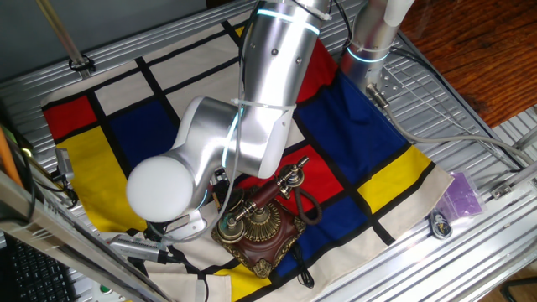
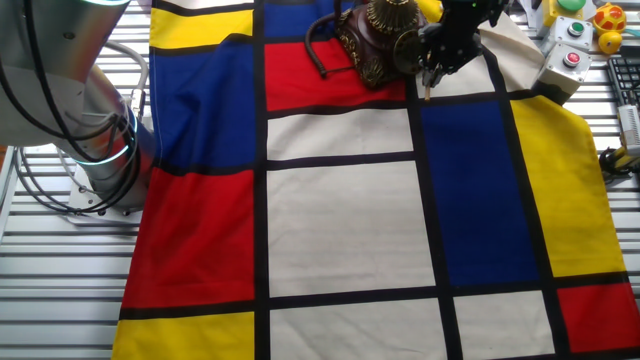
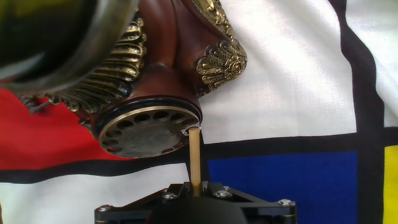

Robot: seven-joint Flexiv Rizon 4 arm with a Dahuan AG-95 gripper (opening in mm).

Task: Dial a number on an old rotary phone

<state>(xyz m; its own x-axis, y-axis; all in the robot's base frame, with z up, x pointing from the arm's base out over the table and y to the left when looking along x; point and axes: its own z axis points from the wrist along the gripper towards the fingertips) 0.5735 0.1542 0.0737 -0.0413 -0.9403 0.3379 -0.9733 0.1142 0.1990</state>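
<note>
The old rotary phone [image 1: 262, 225] stands on the coloured cloth, with a dark carved wooden base, brass trim and a red-and-brass handset [image 1: 270, 191] on its cradle. It also shows at the top of the other fixed view [image 2: 378, 40]. In the hand view its brass dial [image 3: 146, 131] faces me, tilted. My gripper [image 3: 194, 185] is shut on a thin wooden stick [image 3: 194, 155] that points forward. The stick's tip is at the dial's right rim; I cannot tell whether it sits in a finger hole. In the other fixed view the gripper [image 2: 452, 42] hangs just right of the phone.
The phone's black cord [image 1: 309, 208] loops on the cloth [image 2: 340, 210] beside it. A grey button box [image 2: 568, 62] and small toys [image 2: 608, 18] lie past the cloth's corner. A purple bag [image 1: 462, 195] lies on the metal table. The arm's base [image 2: 95, 150] stands at the left.
</note>
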